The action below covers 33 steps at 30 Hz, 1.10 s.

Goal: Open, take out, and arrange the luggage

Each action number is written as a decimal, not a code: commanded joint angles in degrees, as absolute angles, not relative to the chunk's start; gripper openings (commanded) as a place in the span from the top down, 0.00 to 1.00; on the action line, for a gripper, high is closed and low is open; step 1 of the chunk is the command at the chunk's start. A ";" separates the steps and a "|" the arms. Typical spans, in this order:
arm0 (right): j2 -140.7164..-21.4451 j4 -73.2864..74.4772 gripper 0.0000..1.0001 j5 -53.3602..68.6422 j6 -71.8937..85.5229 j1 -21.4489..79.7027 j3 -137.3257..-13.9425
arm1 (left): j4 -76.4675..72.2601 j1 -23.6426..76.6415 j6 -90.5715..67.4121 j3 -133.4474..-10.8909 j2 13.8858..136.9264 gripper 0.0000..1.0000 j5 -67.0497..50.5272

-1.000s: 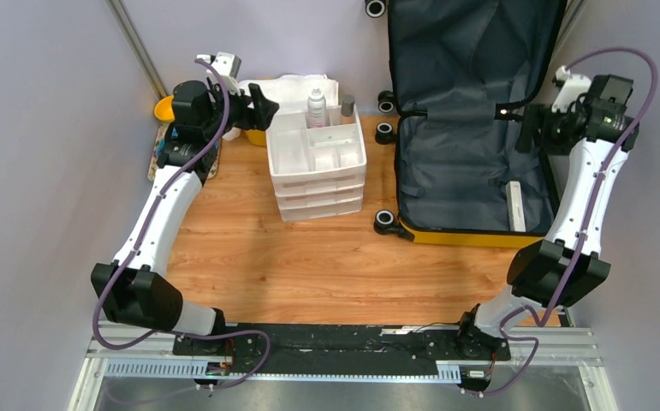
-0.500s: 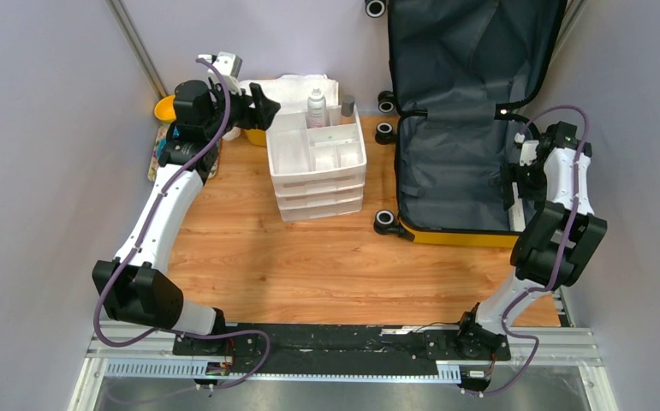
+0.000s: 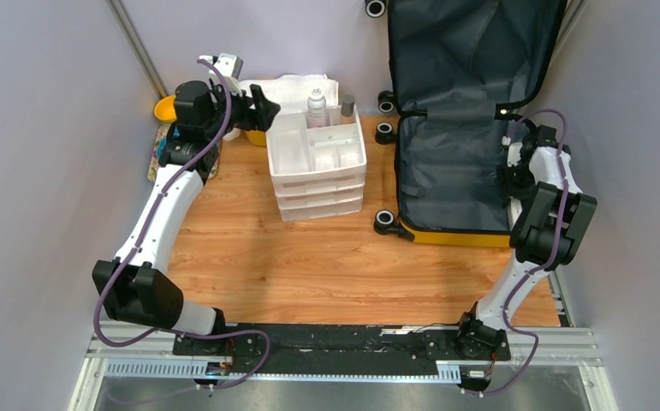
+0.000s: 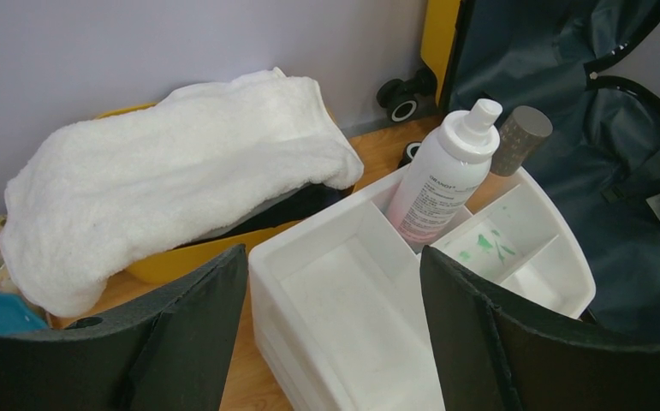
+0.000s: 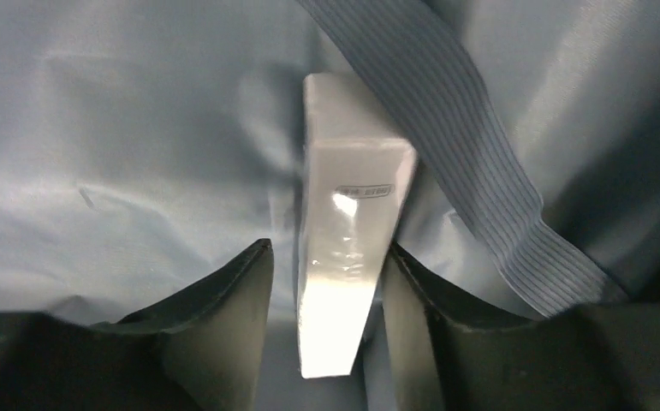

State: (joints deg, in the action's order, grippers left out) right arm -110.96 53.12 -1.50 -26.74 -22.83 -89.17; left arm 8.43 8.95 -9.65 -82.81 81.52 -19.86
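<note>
The right end effector (image 5: 326, 251) had dropped into the yellow hard-shell luggage (image 3: 450, 167), jaws narrowing astride a white rectangular box (image 5: 352, 171), not yet clamped.

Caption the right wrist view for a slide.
White box between the right fingers, lying on the luggage lining beside a ribbed strap.

Yellow, dark-grey-lined luggage (image 3: 454, 163), white drawer organiser (image 3: 318, 171), white towel (image 4: 172, 171), grey ribbed strap (image 5: 480, 128), brown wood-grain surface (image 3: 309, 265).
</note>
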 commanded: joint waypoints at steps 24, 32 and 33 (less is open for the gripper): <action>-100.02 57.83 1.00 11.42 -21.27 -21.45 -96.42 | 7.51 23.54 46.39 -41.60 56.70 0.30 -35.65; -96.86 59.07 1.00 13.09 -18.46 -20.92 -95.63 | -44.13 37.60 62.29 -15.41 61.07 0.37 -14.42; -96.51 58.98 1.00 13.36 -18.20 -20.83 -94.58 | -47.25 38.14 63.18 -14.25 61.95 0.37 -13.89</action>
